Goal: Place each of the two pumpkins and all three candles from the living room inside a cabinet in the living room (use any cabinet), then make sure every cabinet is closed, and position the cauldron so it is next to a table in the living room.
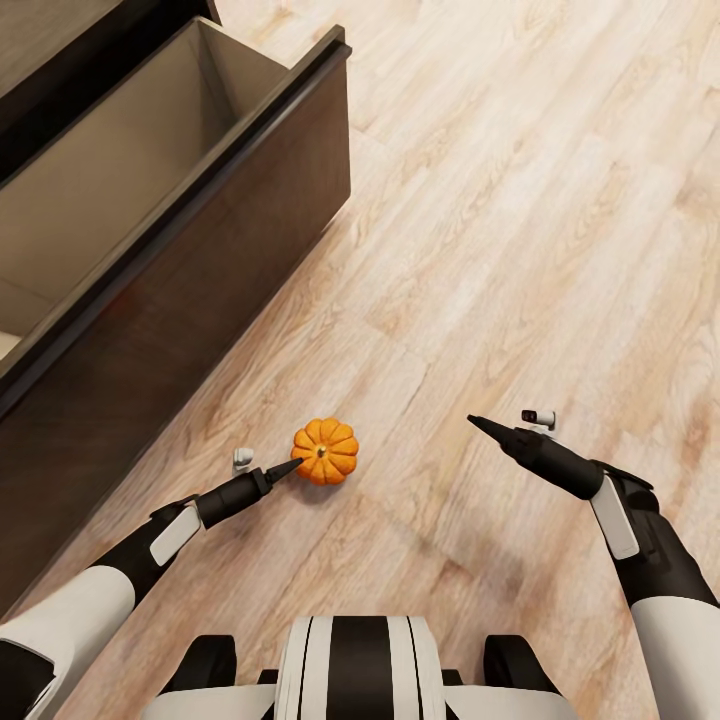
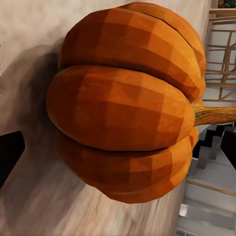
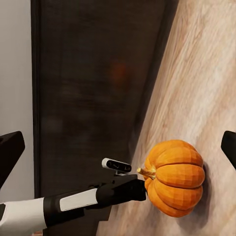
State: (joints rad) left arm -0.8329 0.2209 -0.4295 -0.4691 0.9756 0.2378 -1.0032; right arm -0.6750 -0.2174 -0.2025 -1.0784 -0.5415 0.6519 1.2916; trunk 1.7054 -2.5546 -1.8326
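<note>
Nearest to us, our left gripper [image 1: 292, 466] sits low over the wood floor [image 1: 520, 200], tip right at the near-left side of the pumpkin [image 1: 325, 450]. In the left wrist view the pumpkin [image 2: 125, 105] looms close between two dark fingertips [image 2: 10, 152] at the frame edges, so the jaws are spread wide, nothing clamped; contact we can't tell. The right wrist view shows that gripper [image 3: 140, 189] level with the pumpkin [image 3: 174, 177] beside its stem, the fruit resting on the floor [image 3: 206, 73]. Our right gripper [image 1: 478, 424] hangs well apart to the pumpkin's right, pointing toward it; its fingertips [image 3: 11, 150] show at both sides of the right wrist view, jaws wide, holding nothing. Floor between and beyond the two arms is open planking, plenty of room right and ahead. Farther left, the cabinet [image 1: 180, 330] has its drawer pulled out, dark front edge running diagonally, pale beige inside, its far corner roughly straight ahead of the pumpkin with a bare strip of floor between.
</note>
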